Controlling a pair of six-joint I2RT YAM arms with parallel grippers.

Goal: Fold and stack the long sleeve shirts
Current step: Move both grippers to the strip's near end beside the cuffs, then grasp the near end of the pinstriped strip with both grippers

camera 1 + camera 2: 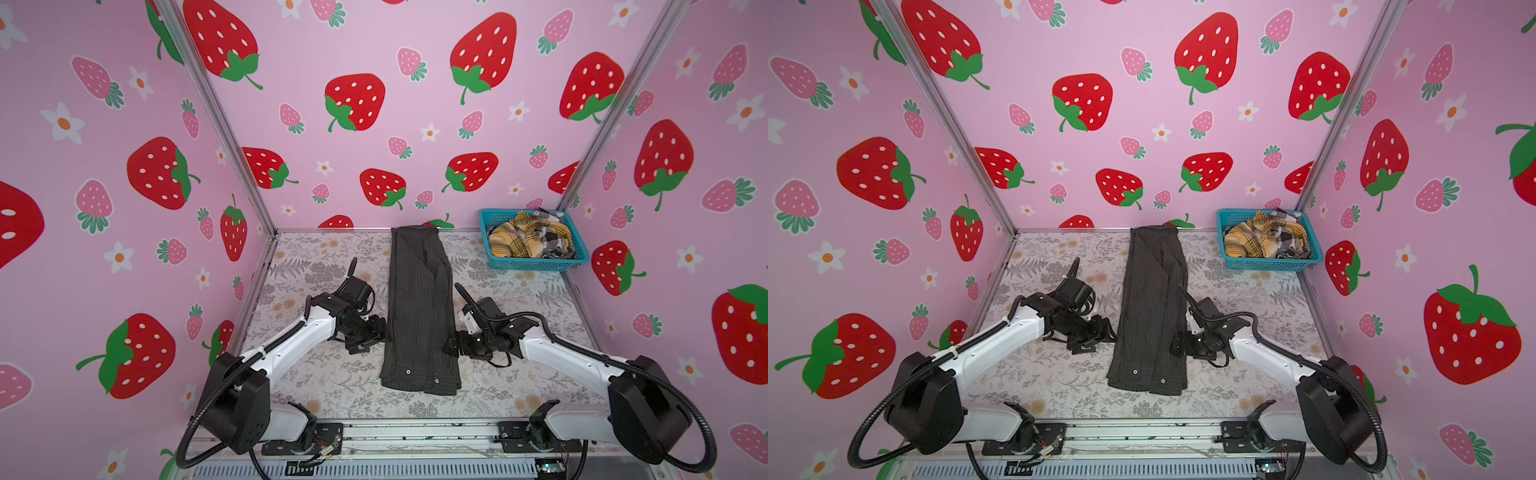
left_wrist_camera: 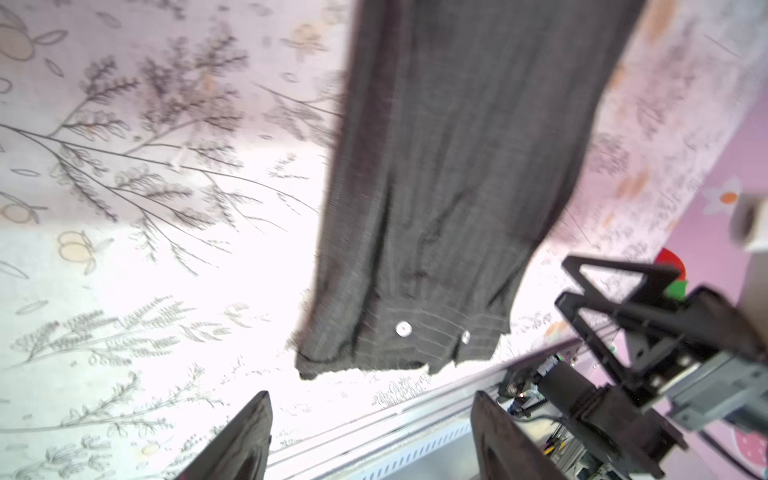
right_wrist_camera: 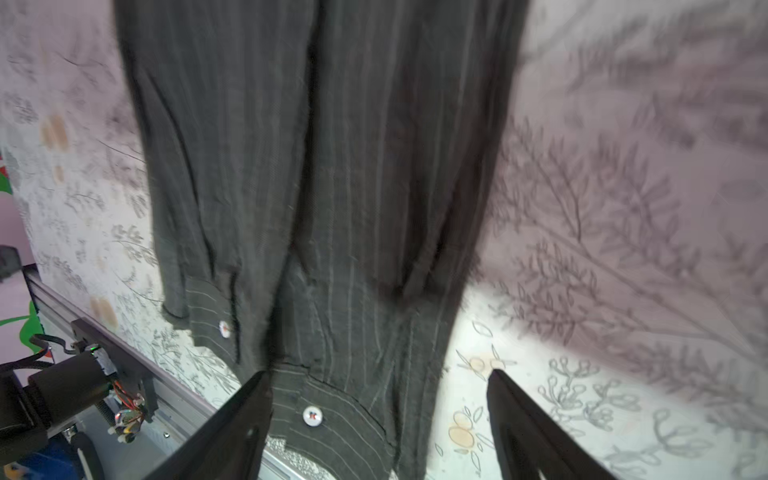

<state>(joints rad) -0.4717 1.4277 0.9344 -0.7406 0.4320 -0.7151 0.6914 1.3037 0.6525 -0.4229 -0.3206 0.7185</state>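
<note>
Left gripper and right gripper, jaws apart and empty, stood just beside the folded charcoal pinstriped shirt, at its 9 and 3 o'clock; a teal basket of plaid shirts sat at 1 o'clock.

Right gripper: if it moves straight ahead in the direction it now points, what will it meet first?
Probably the folded dark charcoal pinstriped cloth shirt: the open right gripper faces its buttoned cuff end in the right wrist view, though the depth is unclear.
</note>
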